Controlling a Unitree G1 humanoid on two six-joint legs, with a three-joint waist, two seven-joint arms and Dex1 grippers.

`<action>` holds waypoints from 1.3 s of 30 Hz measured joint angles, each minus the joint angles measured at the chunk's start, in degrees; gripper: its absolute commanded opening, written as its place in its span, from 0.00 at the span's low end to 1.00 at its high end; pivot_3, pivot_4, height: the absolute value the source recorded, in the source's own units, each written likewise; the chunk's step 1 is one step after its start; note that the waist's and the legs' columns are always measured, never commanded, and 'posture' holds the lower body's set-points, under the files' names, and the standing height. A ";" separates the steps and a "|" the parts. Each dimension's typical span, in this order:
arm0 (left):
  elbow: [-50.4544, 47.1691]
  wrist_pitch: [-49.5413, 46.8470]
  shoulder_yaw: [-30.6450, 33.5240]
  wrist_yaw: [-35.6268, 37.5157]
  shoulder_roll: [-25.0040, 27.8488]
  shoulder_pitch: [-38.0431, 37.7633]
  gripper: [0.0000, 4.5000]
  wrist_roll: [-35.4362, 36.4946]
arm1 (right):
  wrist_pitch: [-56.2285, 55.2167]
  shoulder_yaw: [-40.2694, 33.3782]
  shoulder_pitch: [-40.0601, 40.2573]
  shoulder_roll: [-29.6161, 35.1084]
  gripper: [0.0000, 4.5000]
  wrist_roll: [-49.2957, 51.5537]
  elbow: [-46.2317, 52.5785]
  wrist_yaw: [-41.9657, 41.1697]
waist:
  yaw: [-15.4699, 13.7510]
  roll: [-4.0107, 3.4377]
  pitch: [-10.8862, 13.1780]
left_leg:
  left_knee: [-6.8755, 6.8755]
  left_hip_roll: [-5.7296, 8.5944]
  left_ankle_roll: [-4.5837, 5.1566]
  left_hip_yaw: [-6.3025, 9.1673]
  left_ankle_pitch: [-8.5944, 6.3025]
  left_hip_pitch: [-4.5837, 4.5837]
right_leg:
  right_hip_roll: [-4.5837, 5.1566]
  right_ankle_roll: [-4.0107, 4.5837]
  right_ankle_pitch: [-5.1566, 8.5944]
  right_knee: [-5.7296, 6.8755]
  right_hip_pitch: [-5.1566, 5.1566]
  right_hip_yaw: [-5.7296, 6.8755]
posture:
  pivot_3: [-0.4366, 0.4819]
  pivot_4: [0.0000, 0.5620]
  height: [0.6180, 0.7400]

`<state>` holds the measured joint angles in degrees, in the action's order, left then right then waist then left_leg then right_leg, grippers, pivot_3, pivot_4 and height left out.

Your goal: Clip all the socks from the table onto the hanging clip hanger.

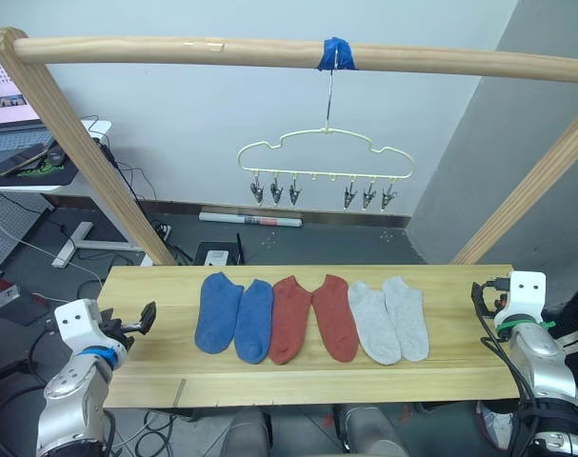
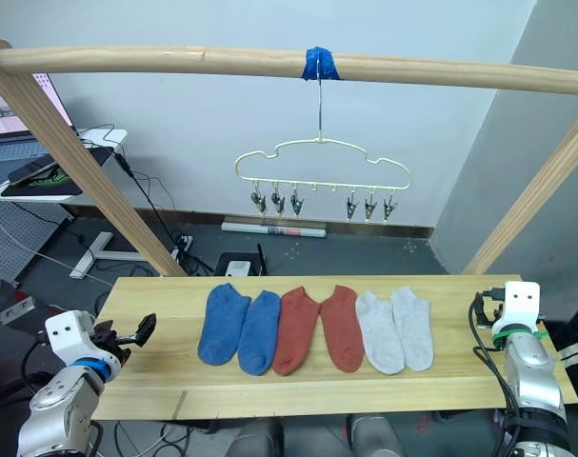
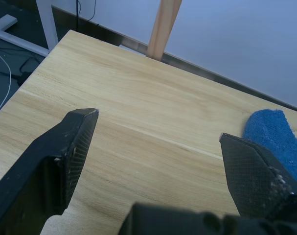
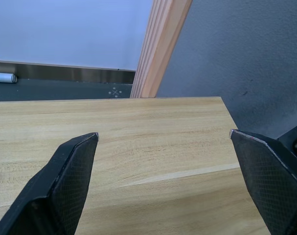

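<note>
— Socks (image 1: 312, 319) lie in a row of six across the middle of the tabletop (image 1: 441, 376), between the two pincers: two blue, two rust red, two light grey, each with its long axis running from the near edge toward the far edge.

— Which pincer is closer to one?

— The left pincer (image 1: 136, 324) sits off the left end of the row, and the outer blue sock (image 1: 217, 312) is its nearest, lying toward the robot's right of it. In the left wrist view that sock's tip shows just beside one fingertip (image 3: 82, 129), not touching. The right pincer (image 4: 165, 161) stands beyond the right end, apart from the outer grey sock (image 1: 407, 316).

— And the fingers?

— Both pincers are spread wide over bare wood, holding nothing and touching nothing.

— Where must a sock go?

— Up and beyond the row: the clip hanger (image 1: 325, 157) hangs from the wooden pole (image 1: 222, 52), its clips (image 1: 274, 191) bare. I judge the left arm better placed to start, reaching right for the blue sock.
</note>
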<state>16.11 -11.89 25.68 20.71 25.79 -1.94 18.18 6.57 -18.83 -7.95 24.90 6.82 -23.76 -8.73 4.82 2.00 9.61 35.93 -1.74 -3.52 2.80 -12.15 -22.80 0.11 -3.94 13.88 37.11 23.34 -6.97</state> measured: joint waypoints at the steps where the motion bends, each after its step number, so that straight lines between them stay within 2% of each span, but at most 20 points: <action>1: 0.00 0.00 0.00 0.00 0.00 0.00 0.99 0.00 | 0.00 0.00 0.00 0.00 1.00 0.00 0.00 0.00 | 0.00 0.00 0.00 | 0.00 0.00 0.00 0.00 0.00 0.00 | 0.00 0.00 0.00 0.00 0.00 0.00 | 0.47 0.22 1.00; 6: -0.04 -0.14 0.18 -4.40 0.06 -0.20 0.99 -1.87 | 0.02 0.01 0.15 0.00 1.00 0.06 0.00 -0.85 | -0.01 0.00 0.00 | 0.01 0.00 0.00 0.00 0.00 0.01 | 0.00 0.00 0.00 0.00 -0.01 -0.01 | 0.47 0.23 1.00; 10: -1.82 -0.28 0.73 -2.02 1.53 -2.01 0.99 -0.77 | 0.02 0.50 0.44 0.04 1.00 0.08 0.05 -2.51 | 0.01 0.01 0.01 | 0.00 0.00 0.00 0.00 0.00 0.01 | 0.00 0.01 0.01 -0.01 -0.01 0.00 | 0.47 0.25 1.00; 17: -10.88 -1.75 2.67 2.35 1.62 -2.95 0.99 4.70 | 0.03 2.26 1.83 0.65 1.00 1.08 3.43 -8.41 | -0.01 -0.01 0.02 | 0.02 -0.01 0.00 0.00 0.00 0.02 | 0.00 0.01 0.01 -0.01 -0.03 -0.01 | 0.46 0.27 1.00; 23: -14.55 -2.31 2.66 2.59 1.61 -2.87 0.99 5.68 | 0.62 2.60 2.22 1.70 1.00 1.21 6.09 -11.50 | 0.03 -0.02 0.07 | 0.02 -0.01 0.00 0.00 0.00 0.05 | -0.01 0.02 0.01 -0.01 -0.03 -0.02 | 0.44 0.30 1.00; 26: -20.52 -2.84 0.75 2.99 1.57 -2.54 0.99 5.77 | 4.10 5.15 3.65 3.39 1.00 4.12 13.03 -18.28 | 0.06 -0.03 0.30 | 0.06 -0.01 0.00 0.00 0.00 0.01 | 0.00 0.01 0.01 0.00 -0.03 -0.04 | 0.43 0.31 1.00; 31: -29.12 -2.89 -4.77 3.48 1.58 2.95 0.99 5.36 | 12.49 9.98 2.32 5.47 1.00 13.26 27.72 -30.03 | 0.02 -0.04 0.34 | 0.07 -0.01 0.00 0.03 0.00 0.04 | -0.02 0.01 0.01 0.00 -0.06 -0.01 | 0.41 0.30 1.00; 36: -29.20 -3.68 -11.39 2.81 0.26 10.19 0.99 3.03 | 19.43 15.09 -4.27 4.08 1.00 18.56 36.37 -32.58 | 0.18 -0.07 0.44 | 0.09 -0.01 0.00 0.03 0.00 0.00 | -0.05 -0.02 -0.01 -0.02 -0.04 -0.01 | 0.40 0.30 1.00; 39: -27.08 -3.44 -13.30 2.32 -1.05 13.62 0.99 1.50 | 21.75 17.75 -7.21 2.82 1.00 19.31 38.71 -32.49 | 0.17 -0.06 0.44 | 0.05 -0.01 0.00 0.08 -0.01 -0.04 | -0.05 -0.09 -0.04 -0.06 -0.03 0.04 | 0.39 0.31 1.00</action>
<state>-10.97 -15.34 12.38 23.03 24.74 11.68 19.68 28.33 -1.07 -15.16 27.71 26.13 14.94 -41.22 4.99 1.94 10.06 35.98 -1.76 -3.52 2.88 -12.16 -22.85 0.06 -4.03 13.84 37.05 23.31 -6.93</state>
